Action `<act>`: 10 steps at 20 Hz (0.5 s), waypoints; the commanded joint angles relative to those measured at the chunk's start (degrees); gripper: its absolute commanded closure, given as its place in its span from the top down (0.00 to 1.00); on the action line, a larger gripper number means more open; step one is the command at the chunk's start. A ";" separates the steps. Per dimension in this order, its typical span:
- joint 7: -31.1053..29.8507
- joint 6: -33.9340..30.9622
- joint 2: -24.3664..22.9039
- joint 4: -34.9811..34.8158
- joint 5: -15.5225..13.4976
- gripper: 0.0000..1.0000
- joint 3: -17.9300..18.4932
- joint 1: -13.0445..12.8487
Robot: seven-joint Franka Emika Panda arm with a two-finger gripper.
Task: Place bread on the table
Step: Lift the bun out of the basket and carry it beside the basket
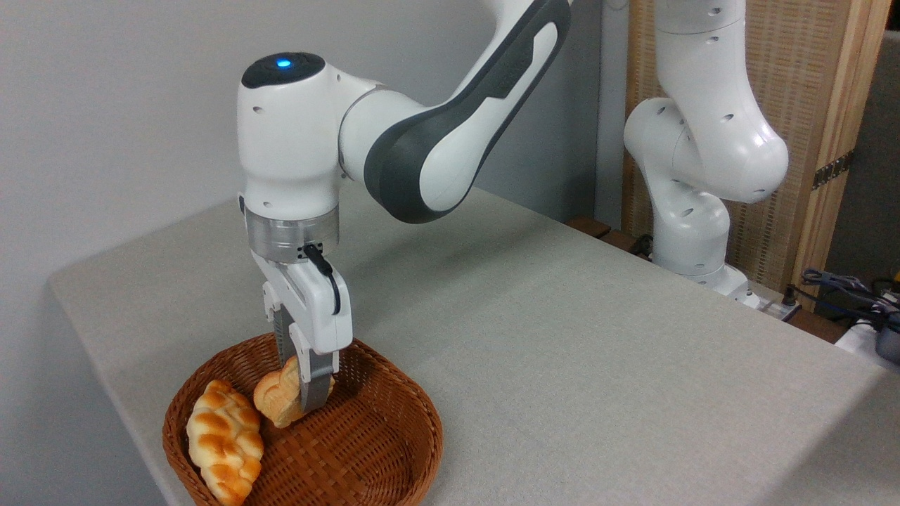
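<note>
Camera view: the bread (278, 400) is clamped in the tool (307, 393) inside the basket (365, 450) near the bench's (562, 351) front-left corner; clearance is needed over the rim.

Plain grey wall (105, 105), woven wood-framed screen (808, 105) behind.

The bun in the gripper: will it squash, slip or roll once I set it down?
The bread hangs tilted between the gripper fingers with no visible dent, so probably firm and light. Its glossy crust and rounded shape suggest it could slip, or rock on the table; release low.
</note>
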 commanded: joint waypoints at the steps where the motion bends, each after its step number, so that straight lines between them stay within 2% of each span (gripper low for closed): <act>1: 0.52 -0.80 -1.99 -0.39 -1.09 0.54 0.01 0.01; 6: -0.88 -8.87 -6.99 -0.30 -1.44 0.54 0.54 0.10; 10: -7.91 -18.53 -11.92 -0.30 -1.35 0.55 1.15 0.28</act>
